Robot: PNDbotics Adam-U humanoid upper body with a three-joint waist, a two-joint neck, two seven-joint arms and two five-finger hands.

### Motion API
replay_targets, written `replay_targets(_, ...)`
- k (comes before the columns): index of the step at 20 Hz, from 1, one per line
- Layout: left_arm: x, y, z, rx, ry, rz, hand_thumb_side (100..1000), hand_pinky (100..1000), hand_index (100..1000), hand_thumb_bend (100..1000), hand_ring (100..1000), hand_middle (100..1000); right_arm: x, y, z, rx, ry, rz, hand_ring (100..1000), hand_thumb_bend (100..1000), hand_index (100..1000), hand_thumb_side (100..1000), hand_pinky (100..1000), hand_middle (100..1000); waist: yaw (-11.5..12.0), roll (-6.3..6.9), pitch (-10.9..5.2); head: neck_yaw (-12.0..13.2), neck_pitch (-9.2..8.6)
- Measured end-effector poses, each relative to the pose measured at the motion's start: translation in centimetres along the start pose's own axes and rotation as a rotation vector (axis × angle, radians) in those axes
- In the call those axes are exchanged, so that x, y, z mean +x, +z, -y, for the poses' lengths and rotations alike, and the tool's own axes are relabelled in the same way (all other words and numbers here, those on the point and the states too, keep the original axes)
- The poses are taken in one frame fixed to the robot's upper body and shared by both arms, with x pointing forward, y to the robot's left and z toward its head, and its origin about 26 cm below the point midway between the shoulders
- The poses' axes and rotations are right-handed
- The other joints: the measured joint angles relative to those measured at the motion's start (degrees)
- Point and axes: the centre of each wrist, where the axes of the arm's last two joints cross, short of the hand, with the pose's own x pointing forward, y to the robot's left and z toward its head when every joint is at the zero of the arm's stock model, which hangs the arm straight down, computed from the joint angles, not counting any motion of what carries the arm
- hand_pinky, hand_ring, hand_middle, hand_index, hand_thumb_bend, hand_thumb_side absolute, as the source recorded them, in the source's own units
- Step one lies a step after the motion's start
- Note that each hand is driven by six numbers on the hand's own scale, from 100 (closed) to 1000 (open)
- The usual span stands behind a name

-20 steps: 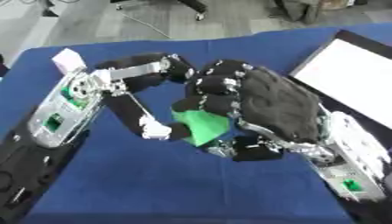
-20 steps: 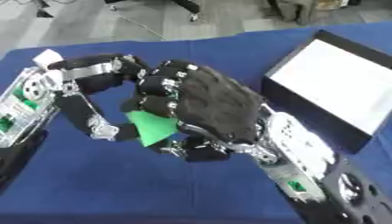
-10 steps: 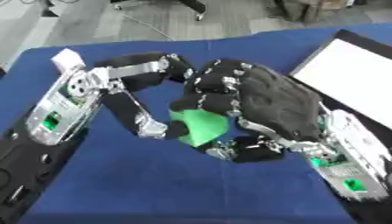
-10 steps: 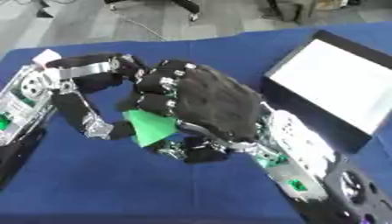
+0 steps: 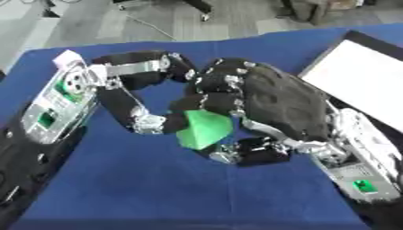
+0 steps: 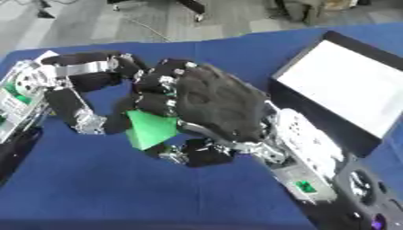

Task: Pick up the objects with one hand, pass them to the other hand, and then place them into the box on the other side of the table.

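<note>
Right hand clasps, left thumb touches green block (image 5: 203, 129) mid-table.

Black-gloved robot hand (image 5: 279, 105), silver forearm casings

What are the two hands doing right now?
Left hand: only the thumb touching the green object.
Right hand: fingers and thumb curled round the same green object.

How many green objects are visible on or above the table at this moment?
1. A green block sits between the two hands over the blue table, with the right hand curled around it and the left hand touching it. Others may be hidden behind the hands.
</note>
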Motion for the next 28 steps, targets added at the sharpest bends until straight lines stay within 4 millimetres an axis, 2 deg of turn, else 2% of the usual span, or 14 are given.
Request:
replay_targets(17, -1.0, 0.6, -0.1, 0.036, 0.022, -0.022, 478, 779, 753, 100, 663, 724, -0.6, -0.2, -1.0, 0.046, -0.017, -0.005, 627, 100, 788, 135, 712, 190, 0.0, -0.02, 0.02, -0.2, 0.0)
replay_targets(28, -1.0, 0.8, -0.2, 0.017, 0.005, -0.014, 568, 802, 795, 100, 708, 765, -0.7, -0.3, -1.3, 0.046, -0.009, -0.012, 626, 100, 786, 131, 712, 192, 0.0, 0.04, 0.03, -0.2, 0.0)
